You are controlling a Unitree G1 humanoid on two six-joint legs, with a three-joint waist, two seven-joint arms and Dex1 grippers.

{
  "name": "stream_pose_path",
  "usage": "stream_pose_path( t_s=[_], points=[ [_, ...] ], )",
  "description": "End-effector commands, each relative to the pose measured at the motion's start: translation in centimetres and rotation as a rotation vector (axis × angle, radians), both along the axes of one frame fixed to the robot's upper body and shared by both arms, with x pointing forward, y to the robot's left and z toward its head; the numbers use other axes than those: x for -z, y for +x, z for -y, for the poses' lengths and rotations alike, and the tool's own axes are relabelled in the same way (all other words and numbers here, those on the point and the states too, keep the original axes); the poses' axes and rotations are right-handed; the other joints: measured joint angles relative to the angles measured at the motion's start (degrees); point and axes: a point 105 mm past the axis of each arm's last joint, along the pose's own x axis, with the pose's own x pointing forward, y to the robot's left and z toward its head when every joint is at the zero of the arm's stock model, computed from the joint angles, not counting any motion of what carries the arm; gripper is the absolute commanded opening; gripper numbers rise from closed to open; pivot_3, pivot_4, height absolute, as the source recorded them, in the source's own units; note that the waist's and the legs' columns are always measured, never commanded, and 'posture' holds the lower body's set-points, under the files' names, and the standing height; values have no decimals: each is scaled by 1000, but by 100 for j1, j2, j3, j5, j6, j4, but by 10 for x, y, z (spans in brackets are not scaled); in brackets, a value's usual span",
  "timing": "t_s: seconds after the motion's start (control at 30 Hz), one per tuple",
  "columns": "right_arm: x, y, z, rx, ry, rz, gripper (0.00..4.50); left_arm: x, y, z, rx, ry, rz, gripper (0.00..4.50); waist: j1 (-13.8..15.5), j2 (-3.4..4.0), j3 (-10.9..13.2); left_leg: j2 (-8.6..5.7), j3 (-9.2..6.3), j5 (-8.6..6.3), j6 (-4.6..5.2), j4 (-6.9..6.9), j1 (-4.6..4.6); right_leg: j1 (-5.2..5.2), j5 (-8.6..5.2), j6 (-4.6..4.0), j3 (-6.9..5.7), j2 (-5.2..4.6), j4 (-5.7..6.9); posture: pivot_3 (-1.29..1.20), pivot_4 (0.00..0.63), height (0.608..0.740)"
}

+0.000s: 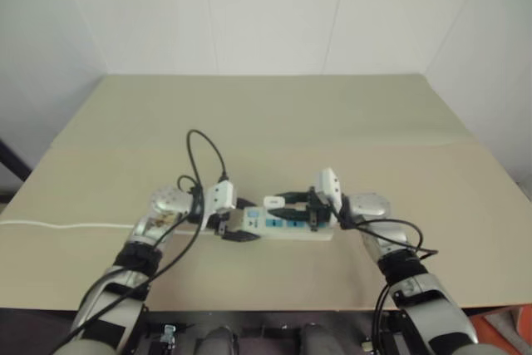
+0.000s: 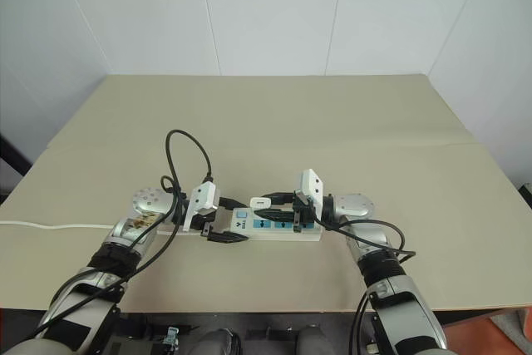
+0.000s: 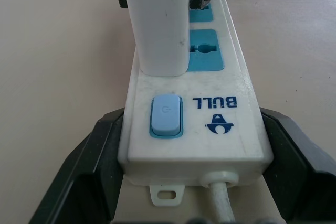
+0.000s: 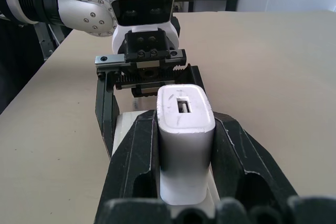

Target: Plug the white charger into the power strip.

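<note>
White cord [image 1: 58,224] trails across the tan tabletop [image 1: 274,114] from its left edge toward the power strip [image 3: 210,103], which lies flat near the table's front edge. On the left, the left gripper [image 3: 194,182] is clamped across the strip's switch end, one black finger [image 3: 79,177] pressed to each long side. Moving right, the white charger [image 4: 185,140] stands upright on the strip beside the blue switch [image 3: 166,116], over the row of blue sockets. On the right, the right gripper [image 4: 186,171] is opening around the charger, letting go of its sides.
</note>
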Motion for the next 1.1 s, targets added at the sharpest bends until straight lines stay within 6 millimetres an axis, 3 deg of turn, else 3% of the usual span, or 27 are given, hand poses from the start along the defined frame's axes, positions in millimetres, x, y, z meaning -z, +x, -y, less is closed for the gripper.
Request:
stream_pose_path(
  t_s=[0.03, 0.3, 0.63, 0.77, 0.9, 1.1],
  points=[
    [37, 4, 21, 110, -97, -109, 1823, -4, -2, 0, 29, 17, 39, 3267, 1, -1, 0, 0, 0, 0, 0, 0, 0, 0, 0, 0, 0, 0, 0, 0, 150, 740],
    [34, 4, 21, 116, -73, -85, 4372, -3, -1, 0, 29, 21, 44, 3267, 5, -14, -8, 0, -1, 0, 0, -4, 2, 7, 0, 0, -1, 0, -7, 0, 150, 740],
    [27, 1, 23, 79, -69, -84, 4444, -8, 4, 2, -25, -49, -15, 3267, 7, -14, -8, 0, -1, 0, -1, -8, 2, 7, -1, -1, -1, 0, -13, 0, 150, 740],
    [24, -1, 24, 72, -62, -87, 4500, -16, 4, 4, -16, -101, -11, 4461, 25, -16, -7, 0, -3, 0, 0, -10, -5, 6, -1, 0, -3, -1, -21, 0, 150, 740],
    [17, -2, 29, 79, -43, -105, 4500, -41, 3, 0, -15, -222, 56, 4461, 29, -17, -6, 0, -3, -1, -1, -15, -11, 2, -1, 0, -4, -2, -28, 0, 150, 740],
    [-30, -3, 57, 202, 85, 54, 4500, -69, -15, -49, 4, -251, 86, 4461, 17, -12, -3, 0, -2, -1, -1, -21, -64, -68, -1, 0, -1, -6, -15, 0, 150, 740]
  ],
)
